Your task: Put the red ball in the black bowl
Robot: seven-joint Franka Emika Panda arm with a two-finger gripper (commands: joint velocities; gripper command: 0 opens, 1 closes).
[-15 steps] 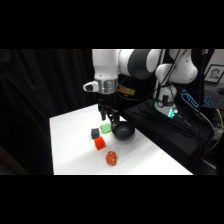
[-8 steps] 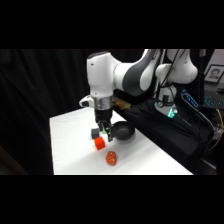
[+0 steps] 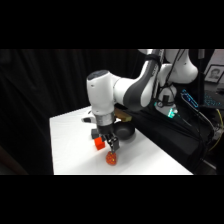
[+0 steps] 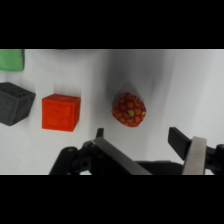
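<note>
The red ball (image 4: 129, 109) is a small orange-red ball with pale speckles, lying on the white table (image 4: 190, 85). In the side view the red ball (image 3: 111, 158) sits near the table's front edge. My gripper (image 3: 112, 145) hangs just above it, open, with nothing between the fingers. In the wrist view the gripper (image 4: 145, 142) shows its fingers (image 4: 192, 150) spread on either side below the ball. The black bowl (image 3: 125, 132) stands behind the gripper, partly hidden by it, and is out of the wrist view.
A red cube (image 4: 61, 112), a dark grey cube (image 4: 15, 103) and a green block (image 4: 11, 59) lie to the ball's left in the wrist view. The red cube (image 3: 100, 143) sits beside the gripper. The table's front edge is close to the ball.
The arm has swung forward and down, from above the bowl and cubes to just above the red ball. The ball and blocks have not moved.
</note>
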